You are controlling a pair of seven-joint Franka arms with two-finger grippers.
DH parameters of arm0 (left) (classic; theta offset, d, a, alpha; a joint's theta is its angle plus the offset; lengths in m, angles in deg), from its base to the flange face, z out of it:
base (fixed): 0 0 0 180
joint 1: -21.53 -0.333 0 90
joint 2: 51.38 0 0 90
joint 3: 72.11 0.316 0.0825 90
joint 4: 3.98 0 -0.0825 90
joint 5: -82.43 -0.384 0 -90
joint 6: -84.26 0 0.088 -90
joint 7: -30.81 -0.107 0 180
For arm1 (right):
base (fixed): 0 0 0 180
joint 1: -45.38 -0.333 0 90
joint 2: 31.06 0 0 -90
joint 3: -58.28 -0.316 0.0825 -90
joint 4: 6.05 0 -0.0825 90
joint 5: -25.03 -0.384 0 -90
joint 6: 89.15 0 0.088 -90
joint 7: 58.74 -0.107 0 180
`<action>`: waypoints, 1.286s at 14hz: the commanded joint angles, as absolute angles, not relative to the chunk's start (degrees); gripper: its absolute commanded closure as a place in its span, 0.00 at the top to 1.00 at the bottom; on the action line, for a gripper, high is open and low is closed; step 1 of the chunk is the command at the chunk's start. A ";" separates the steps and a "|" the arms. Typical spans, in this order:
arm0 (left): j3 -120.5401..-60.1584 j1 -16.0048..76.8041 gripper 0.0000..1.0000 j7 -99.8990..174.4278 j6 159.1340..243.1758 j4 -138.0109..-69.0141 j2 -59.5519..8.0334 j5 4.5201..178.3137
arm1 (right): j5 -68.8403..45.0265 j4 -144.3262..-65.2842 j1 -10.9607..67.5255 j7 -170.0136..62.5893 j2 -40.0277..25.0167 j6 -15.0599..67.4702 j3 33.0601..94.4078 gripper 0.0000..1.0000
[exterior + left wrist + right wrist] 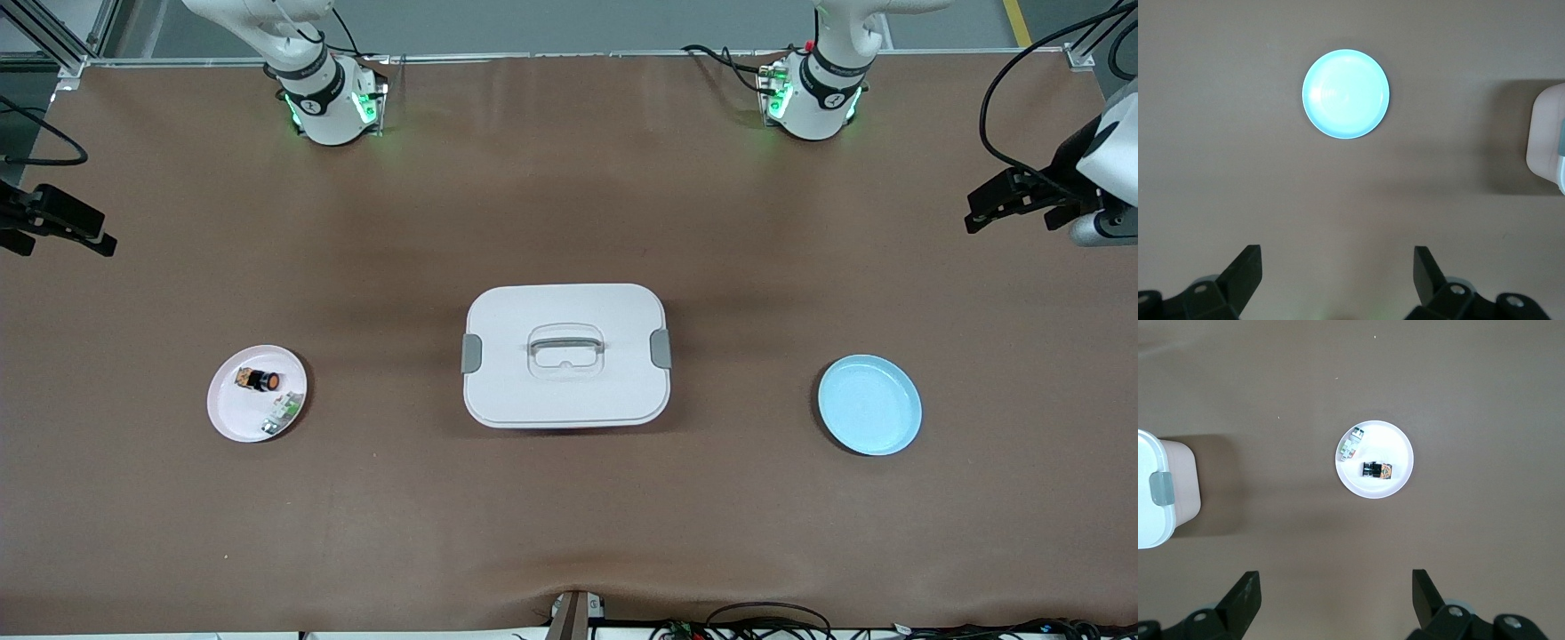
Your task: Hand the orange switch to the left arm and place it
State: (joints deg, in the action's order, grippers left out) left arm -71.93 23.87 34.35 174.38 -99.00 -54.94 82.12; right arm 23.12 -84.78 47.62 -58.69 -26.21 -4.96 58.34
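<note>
Tabletop (569, 516): covered in a plain brown sheet, with both arm bases standing along its edge farthest from the front camera.
Orange switch (260, 380): a tiny black cylinder with an orange face at one end and a metallic end at the other, lying on its side on the pale pink plate (233, 413) toward the right arm's end of the tabletop.
Green-and-white part (281, 416): on the same plate, beside the switch and nearer to the front camera, apart from it.
Box (566, 356): large, white, rounded, lid on, grey latches on two sides and a recessed grey handle on top; it sits mid-tabletop between the two plates.
Blue plate (869, 404): toward the left arm's end of the tabletop, well apart from the box.
Right tool (53, 222): fingers spread wide, pinching nothing, up in the air at the right arm's end of the tabletop.
Left tool (1013, 200): fingers spread wide too, holding nothing, up in the air at the left arm's end.
Right wrist view only: the switch's black body and orange end seen closer (still very small), with one grey latch of the box at the picture's edge.
Left wrist view only: the blue plate seen from overhead and a corner of the box; the switch does not show there.
Front view only: both plates, the whole box and both arm bases together.
</note>
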 commanded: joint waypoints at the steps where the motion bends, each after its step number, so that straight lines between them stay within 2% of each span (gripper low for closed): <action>1: -72.02 23.46 1.00 32.92 173.03 -97.67 -54.28 82.34 | 22.74 -86.29 47.93 -58.22 -27.72 -4.42 58.20 1.00; 13: -71.85 23.28 1.00 33.10 173.02 -97.23 -53.58 82.16 | 22.65 -86.38 48.63 -58.39 -27.54 -4.51 58.46 1.00; 18: -71.85 23.37 1.00 33.10 173.02 -97.32 -53.49 82.16 | 22.65 -86.55 51.80 -58.22 -26.93 -3.64 58.46 1.00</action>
